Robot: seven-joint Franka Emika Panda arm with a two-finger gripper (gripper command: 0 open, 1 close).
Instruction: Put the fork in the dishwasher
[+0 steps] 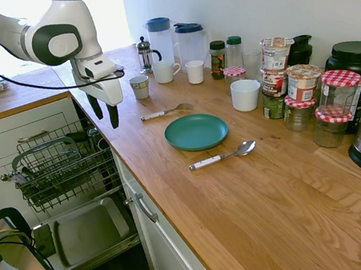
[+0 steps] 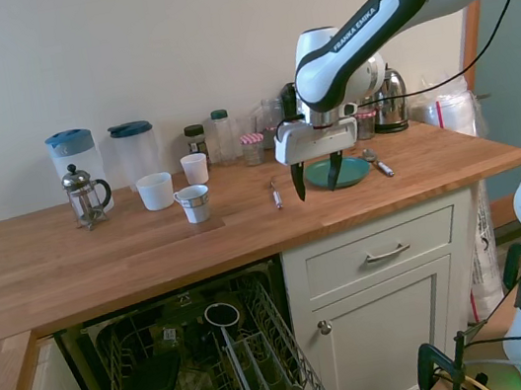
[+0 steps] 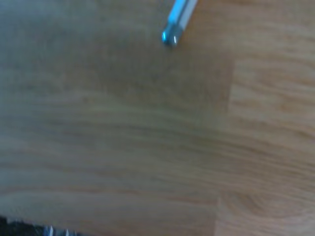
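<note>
A white Franka arm hangs its gripper (image 1: 105, 115) over the near-left edge of a wooden counter (image 1: 259, 205), its two dark fingers pointing down, spread apart and holding nothing. The fork (image 1: 165, 112), white-handled with silver tines, lies flat on the counter just to the right of the gripper and just beyond the far rim of a teal plate (image 1: 196, 132), untouched. In the wrist view only the butt of its handle (image 3: 178, 18) shows against blurred wood grain, at the edge of the picture, which suggests the gripper is not yet centred over it. Below and to the left, the dishwasher (image 1: 63, 167) stands open, its dark wire rack pulled out over the dropped door (image 1: 86, 234).

The pick-up looks the riskiest part. The fork is thin and lies flush on the wood, so fingers closing off-centre or too high could slide off the handle or nudge it against the plate. A near-identical white-handled spoon (image 1: 222, 156) rests on the counter just in front of the plate and could be mistaken for it. A small patterned cup (image 1: 139, 87) stands close behind the gripper and could be knocked by a wide swing. Once lifted, a fork held near one end may tilt and slip through the rack's wires.
</note>
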